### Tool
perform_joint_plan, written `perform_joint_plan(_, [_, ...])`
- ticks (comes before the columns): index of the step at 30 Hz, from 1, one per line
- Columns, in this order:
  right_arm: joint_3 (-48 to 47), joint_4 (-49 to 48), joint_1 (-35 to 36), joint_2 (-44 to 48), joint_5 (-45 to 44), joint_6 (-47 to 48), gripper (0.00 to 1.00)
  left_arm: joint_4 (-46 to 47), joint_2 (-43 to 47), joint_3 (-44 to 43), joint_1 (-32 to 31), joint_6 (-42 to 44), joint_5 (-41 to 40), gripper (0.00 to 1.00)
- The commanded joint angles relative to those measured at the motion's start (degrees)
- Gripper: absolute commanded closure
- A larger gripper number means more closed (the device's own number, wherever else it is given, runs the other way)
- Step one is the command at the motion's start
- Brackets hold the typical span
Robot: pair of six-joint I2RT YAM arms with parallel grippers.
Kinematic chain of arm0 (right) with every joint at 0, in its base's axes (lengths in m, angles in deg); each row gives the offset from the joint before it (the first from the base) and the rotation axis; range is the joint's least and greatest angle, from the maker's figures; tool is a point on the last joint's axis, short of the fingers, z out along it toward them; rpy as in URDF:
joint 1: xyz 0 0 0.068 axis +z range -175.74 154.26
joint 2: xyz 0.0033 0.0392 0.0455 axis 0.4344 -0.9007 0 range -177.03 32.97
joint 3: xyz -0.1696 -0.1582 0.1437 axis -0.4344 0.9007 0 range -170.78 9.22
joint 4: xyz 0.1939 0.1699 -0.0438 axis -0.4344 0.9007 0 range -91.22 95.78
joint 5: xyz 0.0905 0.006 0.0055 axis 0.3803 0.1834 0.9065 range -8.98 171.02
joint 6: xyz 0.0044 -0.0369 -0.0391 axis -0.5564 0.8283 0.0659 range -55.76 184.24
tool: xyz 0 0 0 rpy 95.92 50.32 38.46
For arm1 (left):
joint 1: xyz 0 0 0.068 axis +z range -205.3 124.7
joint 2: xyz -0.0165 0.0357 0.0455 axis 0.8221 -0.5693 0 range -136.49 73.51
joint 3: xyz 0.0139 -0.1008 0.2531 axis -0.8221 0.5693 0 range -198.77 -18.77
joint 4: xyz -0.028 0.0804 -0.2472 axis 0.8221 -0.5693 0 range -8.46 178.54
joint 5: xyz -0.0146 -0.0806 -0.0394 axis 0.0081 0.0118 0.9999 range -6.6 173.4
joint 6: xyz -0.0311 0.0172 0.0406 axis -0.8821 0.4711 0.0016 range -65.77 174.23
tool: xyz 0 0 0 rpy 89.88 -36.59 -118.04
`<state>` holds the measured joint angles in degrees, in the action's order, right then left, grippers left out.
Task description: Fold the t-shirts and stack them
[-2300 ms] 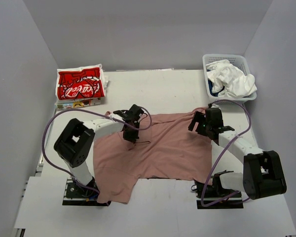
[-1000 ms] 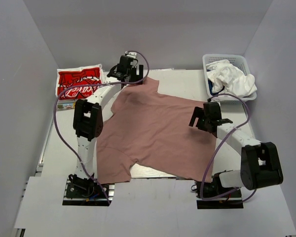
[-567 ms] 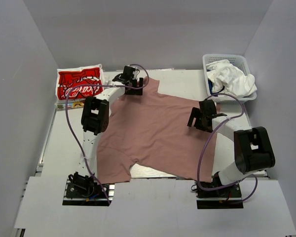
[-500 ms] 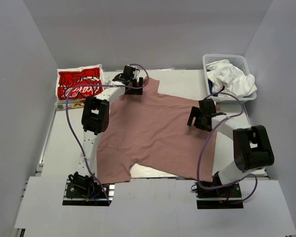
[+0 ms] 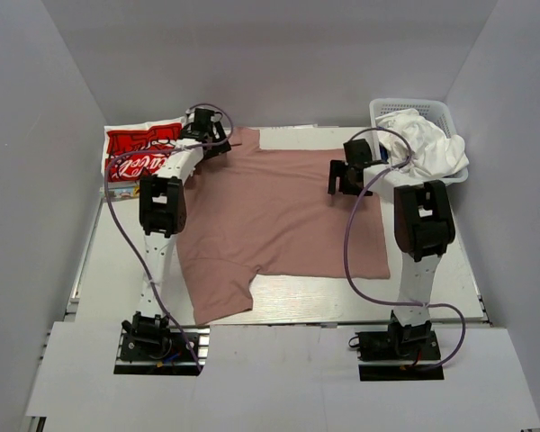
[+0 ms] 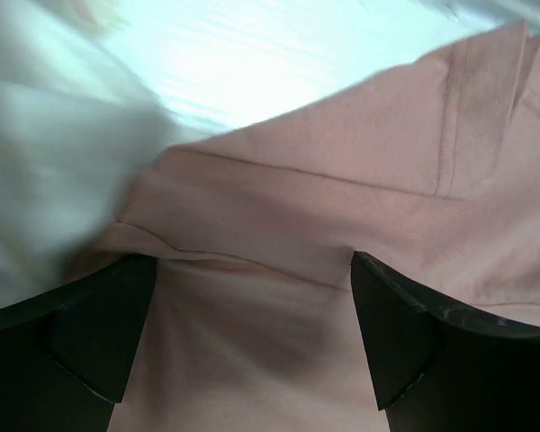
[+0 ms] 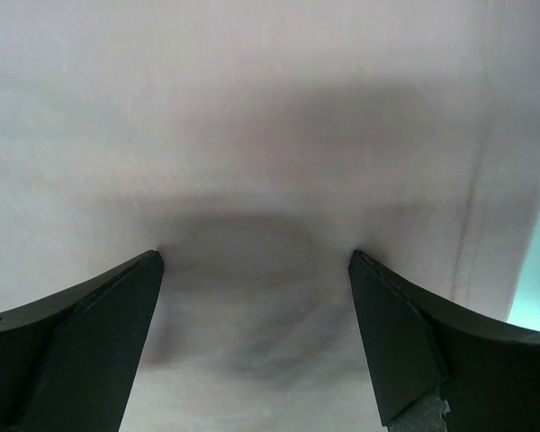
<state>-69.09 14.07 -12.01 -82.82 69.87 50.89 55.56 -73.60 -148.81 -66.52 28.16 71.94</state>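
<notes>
One pink t-shirt spread out, one red t-shirt folded, two arms at the far edge.

I count one pink t-shirt (image 5: 279, 211), lying flat in the middle of the table (image 5: 306, 306) with one sleeve pointing toward the arm bases. One red t-shirt (image 5: 130, 160) lies folded at the far left corner. Its white script is partly behind the arm, so I cannot read it fully. One white basket (image 5: 416, 102) stands at the far right with white cloth (image 5: 427, 144) heaped inside. My left gripper (image 5: 214, 137) is at the far left corner of the pink t-shirt, my right gripper (image 5: 340, 178) at its far right part. On both wrist views the fingers stand wide apart over pink cloth and clamp nothing.
</notes>
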Motion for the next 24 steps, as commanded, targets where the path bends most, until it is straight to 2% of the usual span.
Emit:
perform_joint_plan(1, [-5.1,5.9,0.0,-3.8,2.6,2.9,0.1,-3.3,-1.5,2.1,2.3,-4.1,0.4,0.0])
perform_joint_plan(4, [-7.5,7.3,-0.3,-5.4,3.2,4.0,0.1,-1.6,-1.5,0.4,2.3,-3.4,3.4,0.0])
perform_joint_plan(5, [-7.4,8.3,-0.3,-5.3,3.1,4.1,0.1,-1.0,-1.5,-0.2,2.3,-2.5,7.2,0.0])
perform_joint_plan(9, [-2.5,6.6,-0.2,-1.5,4.9,2.5,0.1,2.6,0.5,0.8,1.8,2.4,12.3,0.0])
perform_joint_plan(10, [0.5,5.7,-0.1,2.5,5.1,2.5,0.1,3.4,3.0,1.8,1.8,3.6,12.3,0.0])
perform_joint_plan(13, [1.7,3.3,0.0,9.2,5.2,1.9,0.1,3.4,7.4,4.1,0.3,5.9,10.8,0.0])
perform_joint_plan(14, [1.9,2.6,0.1,11.8,5.4,1.7,0.1,2.9,11.5,5.2,-0.2,6.5,10.8,0.0])
perform_joint_plan(16, [3.9,0.5,0.4,14.9,7.1,1.4,0.1,2.2,17.2,11.9,-0.7,6.5,9.6,0.0])
perform_joint_plan(17, [6.6,-2.0,0.3,20.0,8.5,0.9,0.1,2.2,20.6,15.4,-1.3,6.5,8.8,0.0])
perform_joint_plan(19, [11.6,-7.1,0.5,23.6,9.7,-1.8,0.1,2.2,32.7,28.0,-1.8,5.6,8.3,0.0])
perform_joint_plan(20, [15.1,-8.2,0.6,29.2,10.5,-2.3,0.1,2.9,37.1,37.9,-2.3,4.7,8.3,0.0])
perform_joint_plan(21, [19.2,-11.1,0.8,30.8,10.6,-3.7,0.1,3.8,46.0,43.2,-2.3,3.8,8.8,0.0])
perform_joint_plan(22, [21.0,-12.0,0.6,32.4,10.5,-5.5,0.1,4.9,50.6,48.9,-2.3,1.1,10.4,0.0])
perform_joint_plan(23, [23.1,-13.1,0.7,37.2,10.5,-6.3,0.1,6.1,54.8,60.1,-2.3,-1.2,11.2,0.0])
perform_joint_plan(24, [28.3,-16.4,0.2,38.4,10.5,-8.1,0.1,6.6,58.4,64.9,-2.3,-3.6,12.0,0.0])
